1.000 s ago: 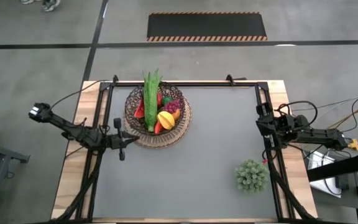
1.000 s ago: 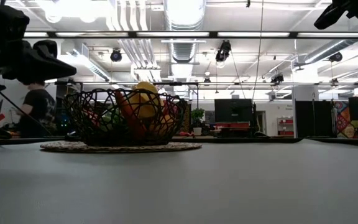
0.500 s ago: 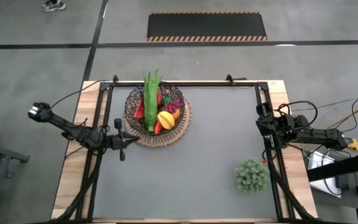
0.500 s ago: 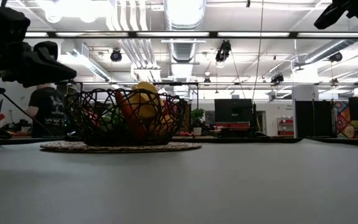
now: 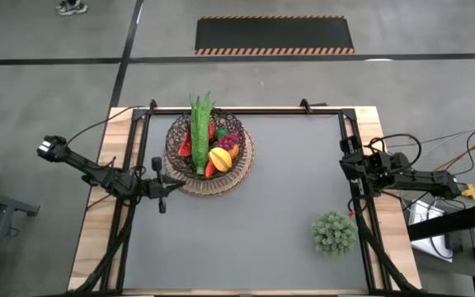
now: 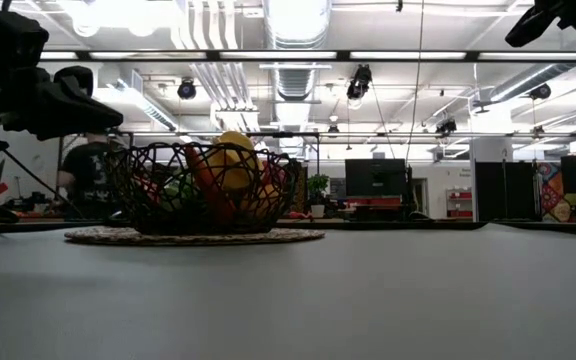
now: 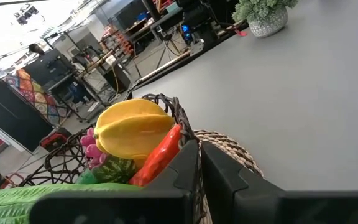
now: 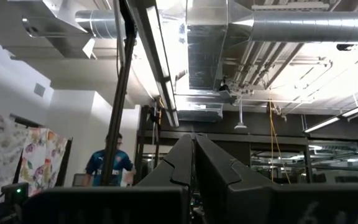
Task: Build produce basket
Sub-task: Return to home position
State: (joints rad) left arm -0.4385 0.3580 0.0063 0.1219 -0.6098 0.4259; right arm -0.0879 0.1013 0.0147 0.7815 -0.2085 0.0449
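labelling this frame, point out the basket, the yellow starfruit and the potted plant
basket (image 5: 171, 148): high view, on its dark wire wall.
yellow starfruit (image 7: 132, 127): left wrist view, middle of its yellow body.
potted plant (image 5: 334, 232): high view, top of its green foliage.

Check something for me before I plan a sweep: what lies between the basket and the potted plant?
Nothing: in the high view the grey table between the basket and the potted plant is bare.

person in dark shirt (image 6: 83, 175) now further right, partly behind the basket (image 6: 158, 215)
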